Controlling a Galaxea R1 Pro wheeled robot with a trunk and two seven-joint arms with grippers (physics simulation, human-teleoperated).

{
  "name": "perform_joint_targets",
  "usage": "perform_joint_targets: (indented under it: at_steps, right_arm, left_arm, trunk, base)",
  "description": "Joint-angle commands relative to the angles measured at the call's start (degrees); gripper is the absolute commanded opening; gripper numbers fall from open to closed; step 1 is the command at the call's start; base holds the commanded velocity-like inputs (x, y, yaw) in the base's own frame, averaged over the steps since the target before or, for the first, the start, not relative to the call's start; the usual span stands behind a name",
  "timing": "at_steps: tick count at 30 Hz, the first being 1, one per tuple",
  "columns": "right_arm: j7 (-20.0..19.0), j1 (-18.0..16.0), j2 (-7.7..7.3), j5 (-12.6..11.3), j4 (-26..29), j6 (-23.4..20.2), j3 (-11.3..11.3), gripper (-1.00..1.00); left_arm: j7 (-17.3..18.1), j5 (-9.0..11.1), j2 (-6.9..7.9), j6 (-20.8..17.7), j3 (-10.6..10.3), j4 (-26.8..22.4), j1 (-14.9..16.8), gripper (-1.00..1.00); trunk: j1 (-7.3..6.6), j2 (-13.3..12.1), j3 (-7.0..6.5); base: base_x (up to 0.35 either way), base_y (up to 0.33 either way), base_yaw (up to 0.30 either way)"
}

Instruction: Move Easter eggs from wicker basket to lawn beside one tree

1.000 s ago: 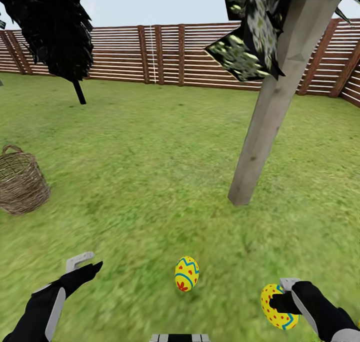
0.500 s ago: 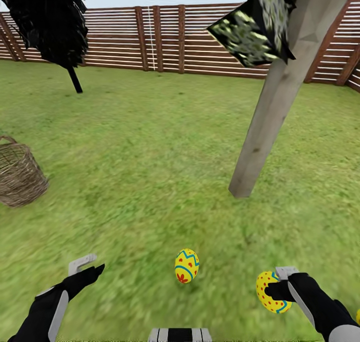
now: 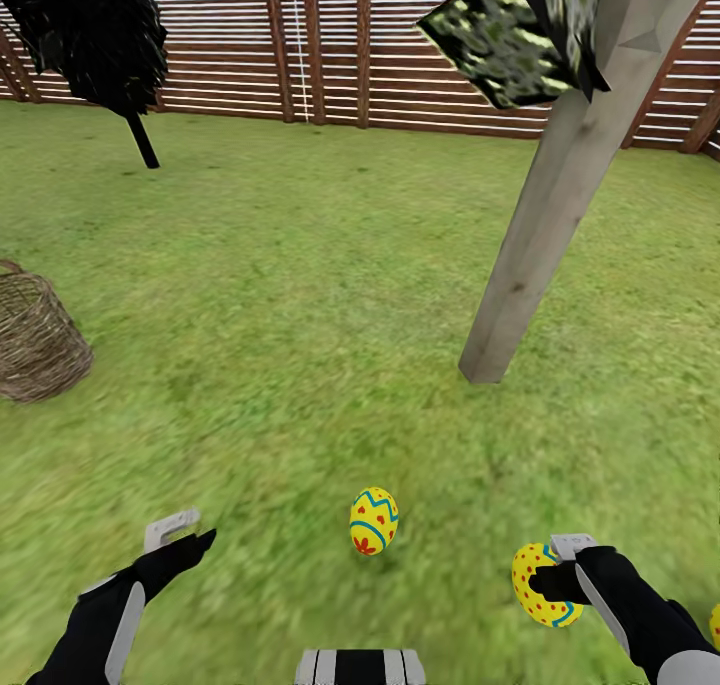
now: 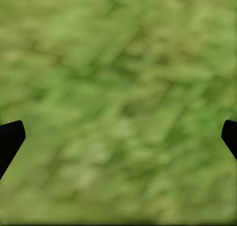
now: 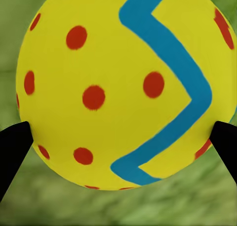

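One yellow Easter egg (image 3: 373,521) with red marks and blue bands lies on the lawn (image 3: 300,295) between my arms. My right gripper (image 3: 556,577) is shut on a second egg (image 3: 532,590). In the right wrist view that red-spotted egg (image 5: 123,87) sits between the black fingertips (image 5: 14,147) of the right gripper (image 5: 121,142). A yellow sliver (image 3: 715,625) shows at the right edge, too small to identify. My left gripper (image 3: 182,538) hangs open over bare grass; the left wrist view has its tips wide apart (image 4: 118,142). The wicker basket (image 3: 35,340) stands at the far left, its inside hidden.
A tree with a pale grey-tan trunk (image 3: 540,235) and jagged green-grey crown (image 3: 515,35) rises just beyond the eggs, to the right. An all-black tree (image 3: 100,35) stands far left. A brown slat fence (image 3: 350,55) closes the back. Open grass lies between basket and trunk.
The whole picture has slid upward, so the camera has tilted down. The right gripper and its held egg keep their places relative to each other.
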State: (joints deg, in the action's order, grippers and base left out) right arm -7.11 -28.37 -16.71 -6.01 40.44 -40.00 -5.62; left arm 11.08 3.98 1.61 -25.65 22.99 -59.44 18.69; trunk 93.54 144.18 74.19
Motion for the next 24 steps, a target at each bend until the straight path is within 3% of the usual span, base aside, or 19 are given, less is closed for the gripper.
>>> perform_joint_targets:
  at_steps: [1, 24]
  right_arm:
    - [0.19, -0.02, -0.08, -0.58, 0.06, -0.25, -0.27, -1.00]
    - [0.17, -0.02, -0.08, -0.58, 0.08, -0.25, -0.36, -1.00]
  left_arm:
    - [0.20, 0.41, -0.02, -0.42, 0.12, -0.10, 0.03, 1.00]
    - [0.40, 0.50, -0.03, -0.46, 0.12, -0.15, 0.03, 1.00]
  trunk:
    - [0.01, 0.04, 0.27]
    - [0.60, 0.34, 5.37]
  base:
    - [0.000, 0.000, 0.000]
    - [0.000, 0.000, 0.000]
